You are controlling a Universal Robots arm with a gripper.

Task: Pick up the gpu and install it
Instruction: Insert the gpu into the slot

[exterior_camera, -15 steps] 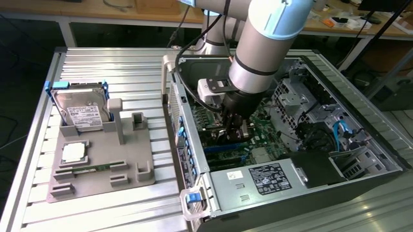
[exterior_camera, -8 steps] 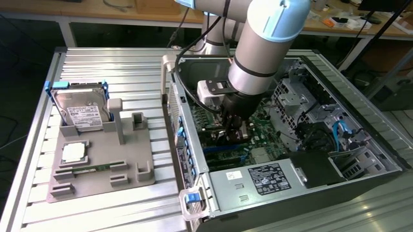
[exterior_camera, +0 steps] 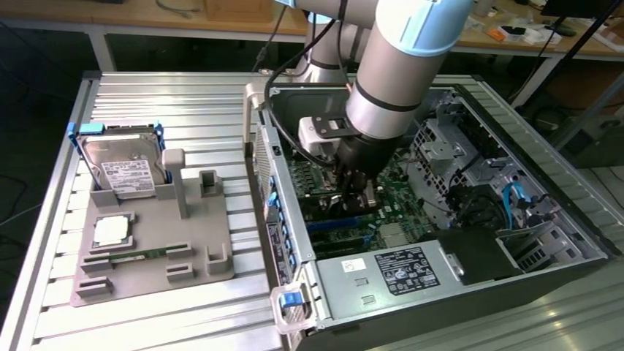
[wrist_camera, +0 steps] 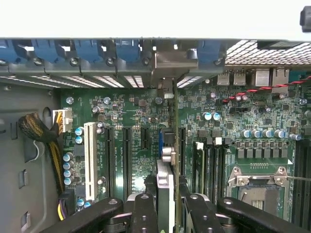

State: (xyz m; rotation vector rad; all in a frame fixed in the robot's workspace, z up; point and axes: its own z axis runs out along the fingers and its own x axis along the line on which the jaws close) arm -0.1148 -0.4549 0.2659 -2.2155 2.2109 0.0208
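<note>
Silvery edge: gpu point(wrist_camera: 165, 194) stands on edge between the claw point(wrist_camera: 166, 206) fingers, pinched.
Axis: along the motherboard point(wrist_camera: 131, 121) slots, directly below.

1. The arm point(exterior_camera: 395, 69) reaches steeply down from the top of the exterior view, its grey tube segment tilted toward that view's left.
2. The wrist points downward, with a pale camera block point(exterior_camera: 317, 137) mounted on its side.
3. The gripper point(wrist_camera: 165, 204) hangs below the wrist, its black fingers point(wrist_camera: 145, 213) clamped on the gpu point(wrist_camera: 165, 182), which is held edge-on between them.
</note>
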